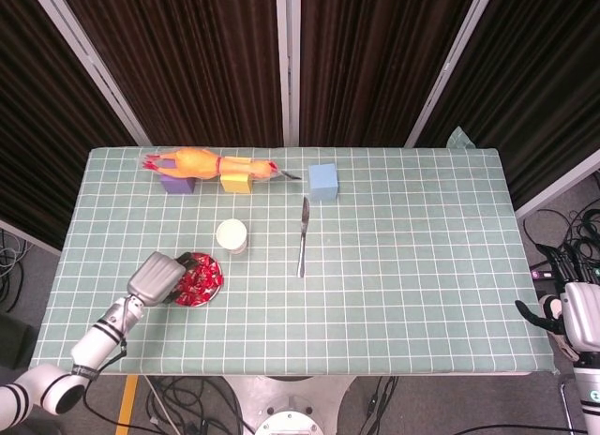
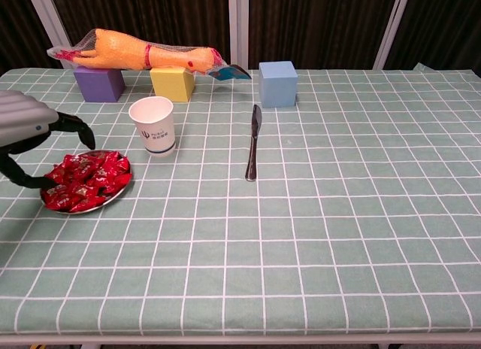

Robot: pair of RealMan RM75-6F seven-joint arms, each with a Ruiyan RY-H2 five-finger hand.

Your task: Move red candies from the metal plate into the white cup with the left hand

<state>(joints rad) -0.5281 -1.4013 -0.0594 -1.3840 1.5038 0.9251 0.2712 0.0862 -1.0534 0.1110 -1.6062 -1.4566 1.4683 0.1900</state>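
The red candies (image 2: 86, 180) are small, glossy, crinkled wrapped pieces heaped in a loose mound that fills the metal plate (image 2: 113, 197), a shallow round silver dish whose rim shows only along its edge. The heap has no clear long axis; it is roughly round, and single pieces point every way. The plate sits on the bench (image 1: 422, 266), which is covered in a green cloth with a white grid, just in front and to the left of the white cup (image 2: 152, 125). The cup stands upright, mouth up, with a small dark print and a blue band near its base.

The left robot hand (image 1: 157, 277) hovers over the left side of the plate, palm down, its dark fingers (image 2: 74, 123) curled apart above the candies with nothing visibly held. Whether the fingertips touch the heap cannot be told.

The right robot hand (image 1: 572, 313) is beyond the bench's right edge, far from the cup, fingers spread and empty.

Right of the cup lies a knife (image 2: 253, 142), its long axis running away from the camera. Behind the cup are a purple block (image 2: 99, 83), a yellow block (image 2: 173, 83) and a blue block (image 2: 276, 83), with an orange rubber chicken (image 2: 139, 56) lying across the first two.
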